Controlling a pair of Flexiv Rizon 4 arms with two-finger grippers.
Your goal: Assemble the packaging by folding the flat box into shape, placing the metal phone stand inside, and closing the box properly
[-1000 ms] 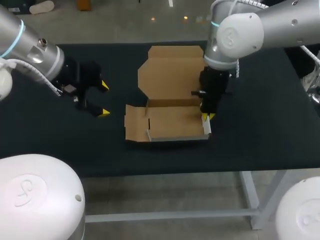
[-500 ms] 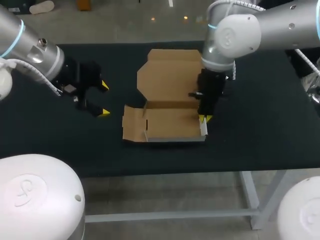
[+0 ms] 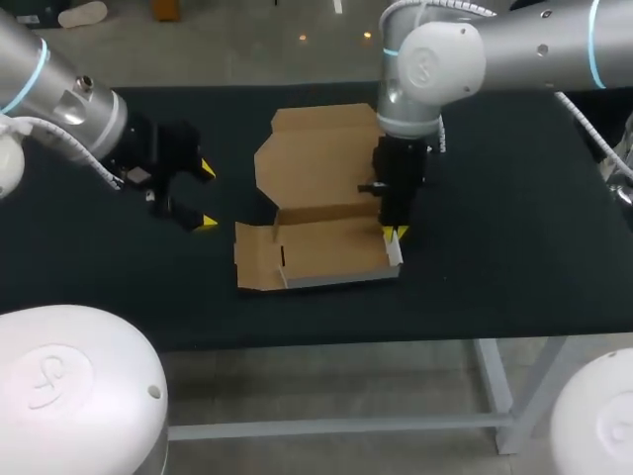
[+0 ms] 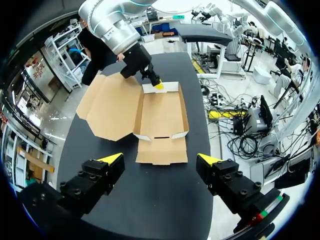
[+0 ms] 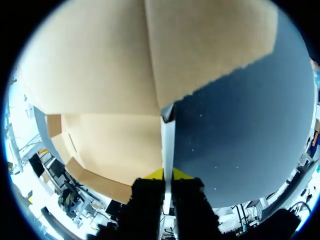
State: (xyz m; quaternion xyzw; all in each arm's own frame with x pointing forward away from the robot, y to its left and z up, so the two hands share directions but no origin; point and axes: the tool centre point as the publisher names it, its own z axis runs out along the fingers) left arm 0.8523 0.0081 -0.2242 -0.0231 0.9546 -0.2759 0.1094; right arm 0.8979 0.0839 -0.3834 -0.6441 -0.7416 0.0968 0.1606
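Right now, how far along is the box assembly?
Early. Done: the box has its long walls up. In hand: the right gripper has its fingers shut on the right side flap, holding it upright. To do: the left side flap and lid lie flat, the left gripper hangs open beside the box, and no phone stand is in view.

One cardboard box [image 3: 321, 213] sits on one black table [image 3: 514, 247]. Two robot arms flank the box: the right arm [image 3: 465, 59] over its right wall, the left arm [image 3: 59, 94] well apart off its left side. They carry two grippers, the right gripper [image 3: 394, 234] and the left gripper [image 3: 205, 196], with four yellow fingertips [image 3: 207, 224] in all.
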